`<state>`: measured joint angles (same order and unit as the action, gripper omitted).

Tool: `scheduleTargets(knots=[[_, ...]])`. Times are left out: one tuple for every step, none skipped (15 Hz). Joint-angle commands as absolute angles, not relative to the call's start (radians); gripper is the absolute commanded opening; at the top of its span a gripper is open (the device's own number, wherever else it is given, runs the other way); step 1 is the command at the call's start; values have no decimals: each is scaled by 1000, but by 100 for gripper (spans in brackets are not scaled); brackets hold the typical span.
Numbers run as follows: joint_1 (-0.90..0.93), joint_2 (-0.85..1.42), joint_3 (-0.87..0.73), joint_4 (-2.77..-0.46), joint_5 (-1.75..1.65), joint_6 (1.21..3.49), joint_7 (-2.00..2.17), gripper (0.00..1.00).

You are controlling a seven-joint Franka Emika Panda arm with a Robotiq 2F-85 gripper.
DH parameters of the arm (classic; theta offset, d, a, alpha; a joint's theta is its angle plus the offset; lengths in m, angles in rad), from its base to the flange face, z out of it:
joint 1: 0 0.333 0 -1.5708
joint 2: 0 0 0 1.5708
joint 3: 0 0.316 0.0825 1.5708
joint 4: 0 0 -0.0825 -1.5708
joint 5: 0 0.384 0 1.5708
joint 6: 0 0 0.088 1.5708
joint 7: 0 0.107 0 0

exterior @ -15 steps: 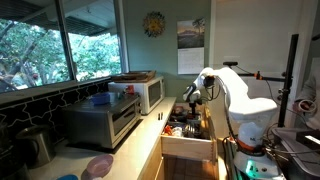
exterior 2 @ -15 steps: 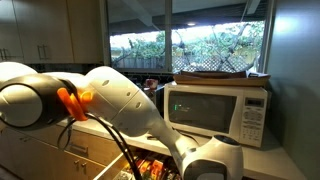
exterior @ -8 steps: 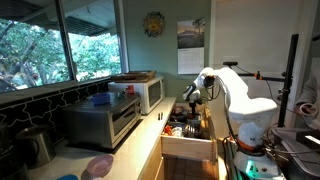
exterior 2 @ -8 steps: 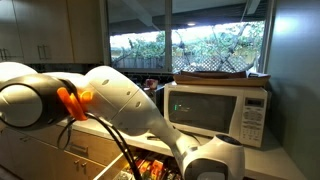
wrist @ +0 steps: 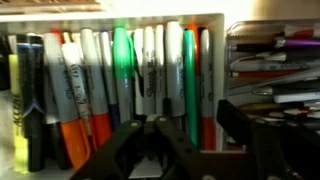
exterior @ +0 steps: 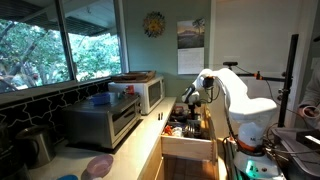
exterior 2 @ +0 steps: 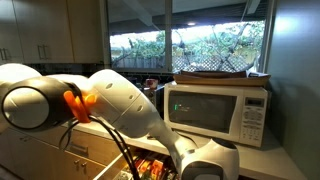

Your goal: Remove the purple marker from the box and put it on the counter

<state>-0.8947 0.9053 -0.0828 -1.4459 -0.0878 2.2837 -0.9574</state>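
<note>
Many markers (wrist: 120, 80) crowded the box (exterior: 188, 148); with the gripper (exterior: 190, 98) hovering, jaws spread and empty, I judged centring squarely over the purple marker (wrist: 296, 43) best.

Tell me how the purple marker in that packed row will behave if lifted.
The purple marker looks rigid and probably light. Its smooth round barrel may slip or roll once free. Wedged among neighbouring markers, it could drag them.
</note>
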Motion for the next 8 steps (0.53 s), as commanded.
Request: scheduleTargets(knots=[[-866, 939, -82, -1477, -63, 2346, -913, 85], [-870, 938, -76, -1482, -55, 2348, -913, 92], [-872, 941, -70, -1484, -48, 2348, -907, 100], [-864, 942, -83, -1454, -73, 2320, -920, 100], [-862, 943, -83, -1456, -73, 2323, -917, 89], [-861, 942, -84, -1455, -73, 2323, -917, 98], [-861, 942, -84, -1453, -73, 2323, -917, 100], [-861, 941, -84, -1454, -73, 2323, -917, 100]])
